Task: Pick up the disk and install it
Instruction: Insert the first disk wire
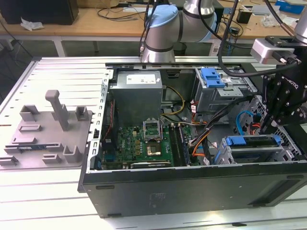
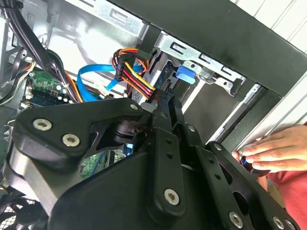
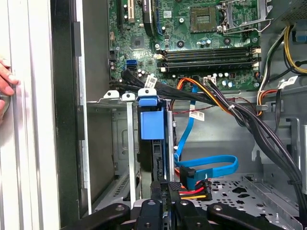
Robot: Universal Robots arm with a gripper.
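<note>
The disk (image 3: 152, 125) stands on edge in the metal drive cage (image 3: 128, 143) of the open computer case, its blue carrier rail facing the motherboard. In the second wrist view the disk (image 2: 165, 72) sits between my fingertips. In both wrist views my gripper (image 3: 165, 188) (image 2: 162, 103) grips the disk's near edge with its black fingers drawn close together. In the exterior view the gripper (image 1: 266, 123) hangs over the cage at the case's right end, above the blue rail (image 1: 252, 140).
Blue data cables (image 3: 211, 168) and a red-yellow power plug (image 3: 194, 191) lie right beside the cage. A person's hand (image 2: 273, 151) is beside the case. The motherboard (image 1: 144, 141) fills the case's middle. A grey moulded fixture (image 1: 48, 129) stands at the exterior view's left.
</note>
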